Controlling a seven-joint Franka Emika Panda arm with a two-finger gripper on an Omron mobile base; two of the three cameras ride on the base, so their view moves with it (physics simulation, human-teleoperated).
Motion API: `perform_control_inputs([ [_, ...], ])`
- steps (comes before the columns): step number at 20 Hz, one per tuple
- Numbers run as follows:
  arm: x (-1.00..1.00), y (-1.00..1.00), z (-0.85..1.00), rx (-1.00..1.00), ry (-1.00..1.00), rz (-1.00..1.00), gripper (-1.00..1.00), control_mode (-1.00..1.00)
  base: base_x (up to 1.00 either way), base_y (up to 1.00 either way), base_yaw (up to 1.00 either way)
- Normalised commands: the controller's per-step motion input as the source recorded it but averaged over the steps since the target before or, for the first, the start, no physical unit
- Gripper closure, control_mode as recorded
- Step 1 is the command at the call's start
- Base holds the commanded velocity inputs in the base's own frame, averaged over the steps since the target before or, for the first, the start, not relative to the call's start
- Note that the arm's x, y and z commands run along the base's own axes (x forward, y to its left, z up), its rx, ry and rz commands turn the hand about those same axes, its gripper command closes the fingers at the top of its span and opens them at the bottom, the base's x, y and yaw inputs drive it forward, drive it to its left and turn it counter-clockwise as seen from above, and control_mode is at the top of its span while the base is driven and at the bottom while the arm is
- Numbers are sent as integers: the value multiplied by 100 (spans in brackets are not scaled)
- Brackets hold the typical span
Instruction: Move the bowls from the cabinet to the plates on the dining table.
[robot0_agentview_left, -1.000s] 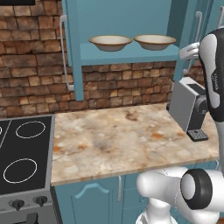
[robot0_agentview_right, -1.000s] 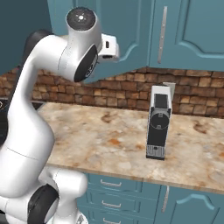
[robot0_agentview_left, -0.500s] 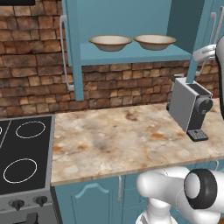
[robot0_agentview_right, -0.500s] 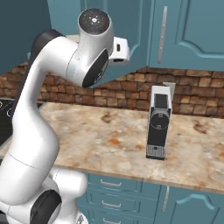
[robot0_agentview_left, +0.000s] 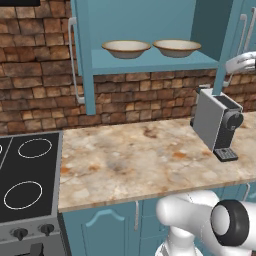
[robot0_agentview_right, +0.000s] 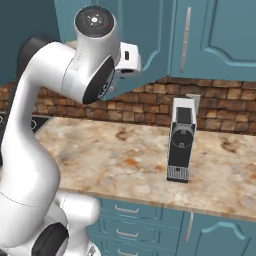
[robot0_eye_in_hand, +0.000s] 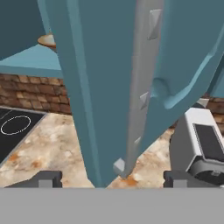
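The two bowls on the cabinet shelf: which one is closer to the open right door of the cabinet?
The right bowl is closer; it sits next to the open right door, above the coffee machine. The left bowl sits toward the shelf's middle.

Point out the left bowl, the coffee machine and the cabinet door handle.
left bowl (robot0_agentview_left: 126, 48), left base view, its tan side wall
coffee machine (robot0_agentview_left: 216, 122), left base view, its grey side
door handle (robot0_eye_in_hand: 141, 78), hand view, mid-bar

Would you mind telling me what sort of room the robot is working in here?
A home kitchen, rendered rather than real: a black cooktop set beside a marble counter, a coffee machine on it, and an open teal wall cabinet holding two bowls.
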Motion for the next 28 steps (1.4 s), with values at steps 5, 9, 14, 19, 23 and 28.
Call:
perform_control_inputs([
  [5, -52, 65, 0, 0, 0, 0, -100, -100, 0, 0, 0],
  [9, -26, 79, 5, -1, 0, 0, -100, -100, 0, 0, 0],
  [14, -14, 63, 4, -5, 0, 0, -100, -100, 0, 0, 0],
  [19, 24, 25, 0, -28, 0, -2, -100, -100, 0, 0, 0],
  [23, 74, 1, 0, -37, 6, -8, -100, -100, 0, 0, 0],
  [28, 96, -2, 0, -30, 1, -6, -100, -100, 0, 0, 0],
])
